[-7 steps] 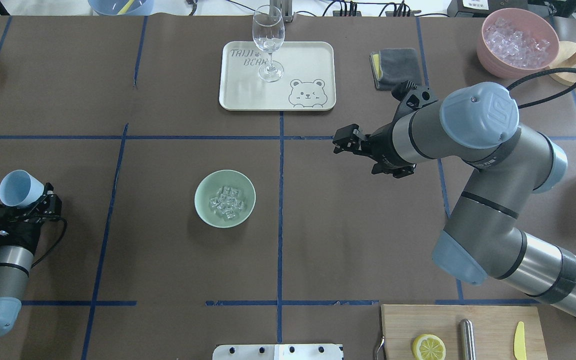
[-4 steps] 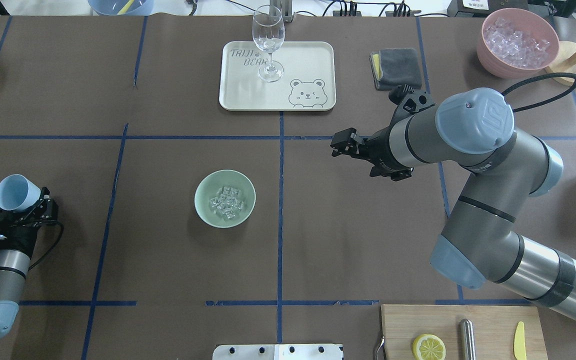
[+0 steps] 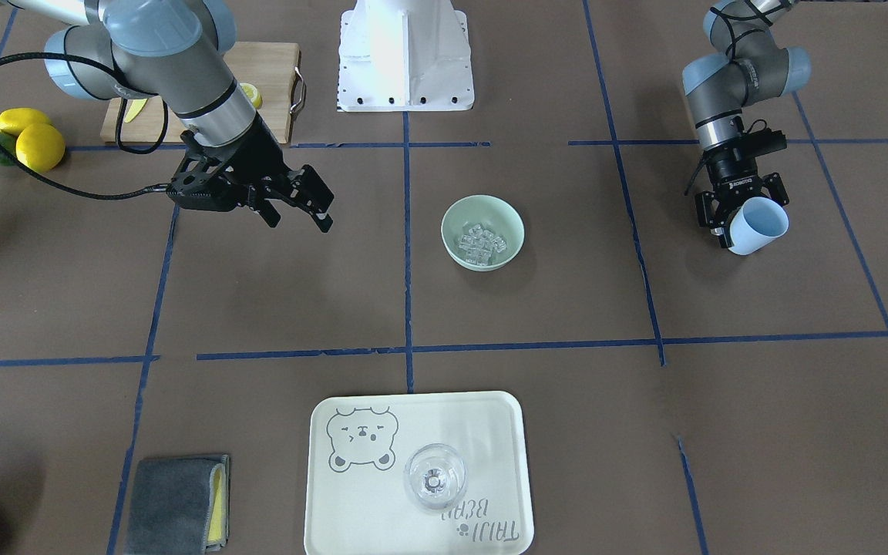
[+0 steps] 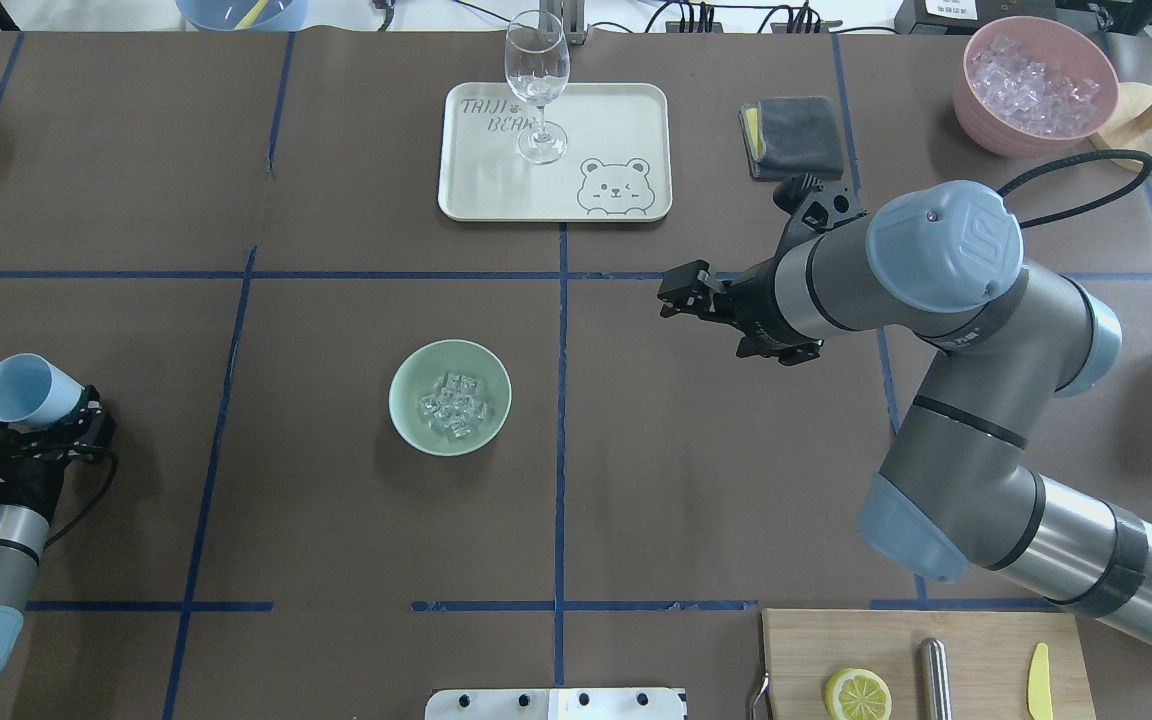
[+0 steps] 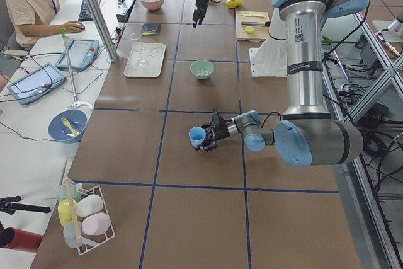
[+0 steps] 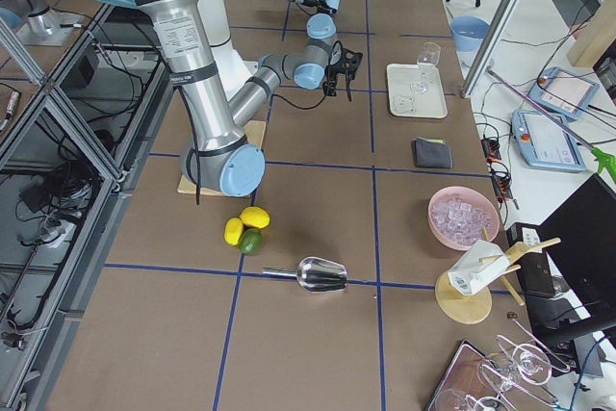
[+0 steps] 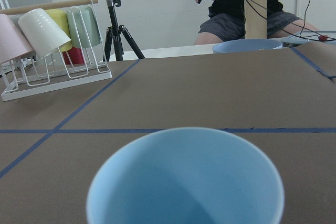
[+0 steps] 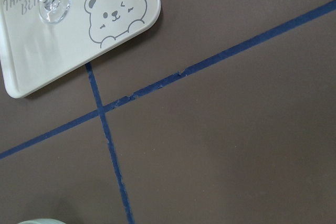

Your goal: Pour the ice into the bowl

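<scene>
The brown counter was gridded with blue tape. Over its right half, the right end effector hung above the surface with its fingers spread apart and nothing between them. A cream bear-print tray at the far edge carried a wine glass. Near the middle stood the mint-green bowl, well apart from both arms. At the left edge, the left end effector was letting go of a tilted light blue cup. The ice lay heaped inside the bowl.

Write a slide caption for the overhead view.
Ice lies in the bowl; left gripper releases the blue cup.
</scene>
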### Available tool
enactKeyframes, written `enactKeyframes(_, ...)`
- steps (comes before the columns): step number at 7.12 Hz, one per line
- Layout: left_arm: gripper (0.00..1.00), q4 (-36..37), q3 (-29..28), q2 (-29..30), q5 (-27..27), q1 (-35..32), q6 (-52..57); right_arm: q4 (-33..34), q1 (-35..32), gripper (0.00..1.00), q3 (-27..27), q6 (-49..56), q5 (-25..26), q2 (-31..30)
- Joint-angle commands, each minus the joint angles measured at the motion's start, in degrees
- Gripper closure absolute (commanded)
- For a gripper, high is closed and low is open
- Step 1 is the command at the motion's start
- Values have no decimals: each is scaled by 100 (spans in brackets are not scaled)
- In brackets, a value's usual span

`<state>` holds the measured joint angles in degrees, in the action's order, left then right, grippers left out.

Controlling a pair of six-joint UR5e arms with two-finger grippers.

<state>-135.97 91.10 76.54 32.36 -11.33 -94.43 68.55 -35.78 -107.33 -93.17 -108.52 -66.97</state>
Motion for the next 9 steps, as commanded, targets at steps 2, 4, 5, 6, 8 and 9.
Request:
enactKeyframes(2, 0, -1959, 566, -955, 884, 131, 1273, 0, 9, 0, 10, 1, 7, 0)
enactKeyframes(4, 0, -2301, 627, -966, 1480, 131, 1916, 0, 9, 0, 10, -8, 7, 0)
enactKeyframes(5, 0, -2615, 698, -1105, 2024, 131, 2398, 0, 9, 0, 2, -8, 7, 0)
enactKeyframes(6, 0, -2645, 907, -1368, 2482, 123, 2934, 0, 9, 0, 2, -8, 7, 0)
enactKeyframes(8, 0, -2663, 1382, -1922, 3422, 18, 3771, 0, 27, 0, -16, -139, 15, 9)
enactKeyframes(9, 0, -2663, 1471, -2046, 4140, -348, 4044, 9, 123, 0, 10, -209, 111, 166)
